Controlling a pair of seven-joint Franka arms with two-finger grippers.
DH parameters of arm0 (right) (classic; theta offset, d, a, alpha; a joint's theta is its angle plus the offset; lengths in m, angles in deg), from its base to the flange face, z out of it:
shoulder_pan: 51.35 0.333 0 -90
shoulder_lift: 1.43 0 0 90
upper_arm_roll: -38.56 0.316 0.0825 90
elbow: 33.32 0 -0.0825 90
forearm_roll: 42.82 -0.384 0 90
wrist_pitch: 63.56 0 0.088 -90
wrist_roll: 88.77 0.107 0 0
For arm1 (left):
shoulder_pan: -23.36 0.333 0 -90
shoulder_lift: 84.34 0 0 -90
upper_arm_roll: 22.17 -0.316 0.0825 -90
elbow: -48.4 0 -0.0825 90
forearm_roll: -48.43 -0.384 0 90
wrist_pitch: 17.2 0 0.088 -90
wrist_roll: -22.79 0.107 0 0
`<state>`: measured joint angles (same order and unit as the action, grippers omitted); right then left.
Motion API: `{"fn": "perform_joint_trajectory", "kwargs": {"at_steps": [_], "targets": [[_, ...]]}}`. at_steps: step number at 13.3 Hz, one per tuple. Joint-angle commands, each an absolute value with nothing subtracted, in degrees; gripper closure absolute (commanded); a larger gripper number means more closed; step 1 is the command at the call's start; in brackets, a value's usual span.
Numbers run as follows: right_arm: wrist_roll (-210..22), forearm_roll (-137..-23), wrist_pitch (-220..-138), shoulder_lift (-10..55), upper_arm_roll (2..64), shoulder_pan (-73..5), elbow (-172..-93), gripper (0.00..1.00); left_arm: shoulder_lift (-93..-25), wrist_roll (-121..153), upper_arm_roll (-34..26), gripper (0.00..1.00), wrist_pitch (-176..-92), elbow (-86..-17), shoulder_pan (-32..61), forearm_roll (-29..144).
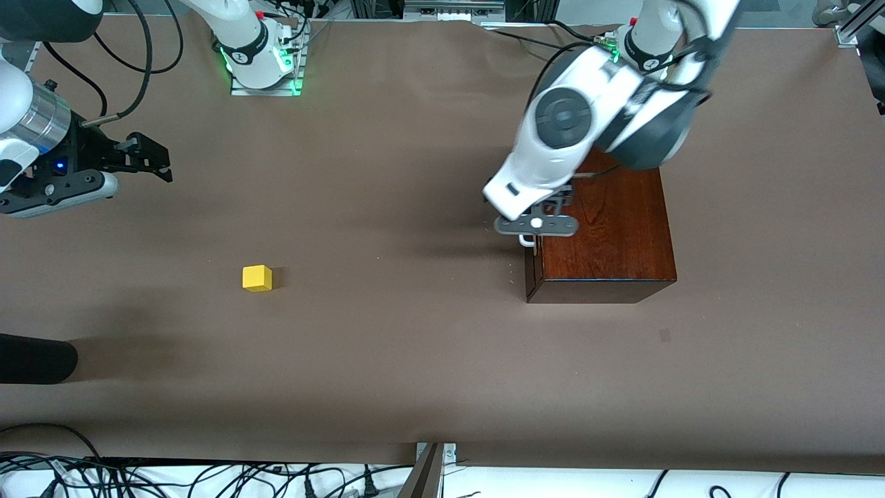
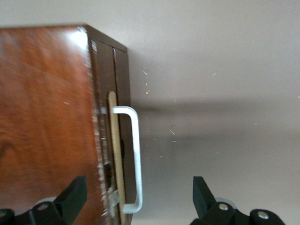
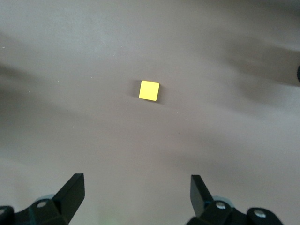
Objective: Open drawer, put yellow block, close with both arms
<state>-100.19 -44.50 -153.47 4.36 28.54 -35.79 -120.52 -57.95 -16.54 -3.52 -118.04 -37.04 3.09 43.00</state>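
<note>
While my left gripper [image 1: 531, 232] hangs at the handle end of the glossy mahogany wooden box [image 1: 608, 235], the front view has the small bright yellow cube [image 1: 257, 278] well apart, on the brown table [image 1: 387, 360] toward the right arm's end. My right gripper [image 1: 142, 160] waits above that end.

Left wrist view: fingers [image 2: 72, 196] spread wide, straddling the white bar handle [image 2: 133, 159] without touching; the dark reddish-brown drawer front [image 2: 120, 93] sits shut in the box.

Right wrist view: fingers [image 3: 71, 190] wide, holding nothing; cube alone on the table.
</note>
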Motion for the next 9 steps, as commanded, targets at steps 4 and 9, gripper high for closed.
{"fn": "perform_joint_trajectory", "kwargs": {"at_steps": [4, 9], "targets": [[-100.1, -43.5, -153.4, 4.3, 28.7, -35.7, -120.3, 0.0, -49.8, -24.1, -3.8, 0.0, -117.6, -35.8, -1.3, 35.1], [-100.1, -43.5, -153.3, 4.3, 28.7, -35.7, -120.3, 0.0, -46.7, -24.2, -3.9, 0.0, -117.5, -36.2, -2.4, 30.6]]}}
